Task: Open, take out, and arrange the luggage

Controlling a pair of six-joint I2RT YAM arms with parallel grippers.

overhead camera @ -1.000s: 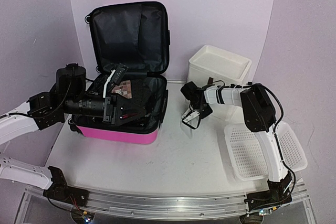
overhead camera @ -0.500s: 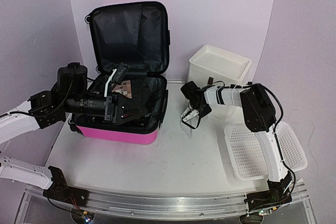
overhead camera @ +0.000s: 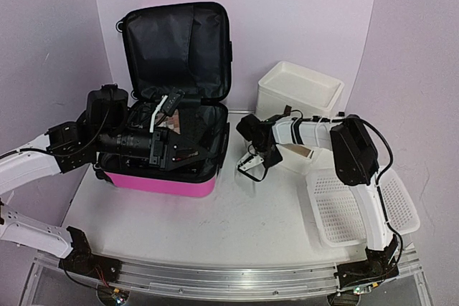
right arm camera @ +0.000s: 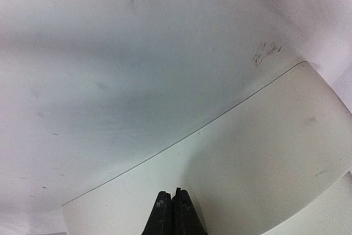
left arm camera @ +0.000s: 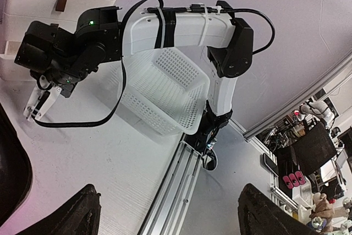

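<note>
I see a hot-pink hard-shell suitcase point(overhead camera: 161, 183) with black lining at the left of the white worktop point(overhead camera: 237, 227). Its lid stands upright at the back, so the lower shell is open to reach into. My left hand point(left arm camera: 173, 216) hangs over that shell, jaws wide, holding nothing. My right hand point(overhead camera: 251, 165) is just beside the suitcase, pinched shut on the edge of the white drawer, pulling it open. I can read no label or writing.

The near middle of the bench point(overhead camera: 229, 234) lay bare, open to either hand. By the left edge stood the open pink suitcase point(overhead camera: 165, 183), lid upright, with the left arm point(overhead camera: 122, 141) across its tray. The right hand point(overhead camera: 251, 165), jaws together on the edge of a drawer, was pulling it open in the gap between the suitcase and the white drawer stack point(overhead camera: 301, 87). The mesh basket point(overhead camera: 344, 213) filled the near right corner.
</note>
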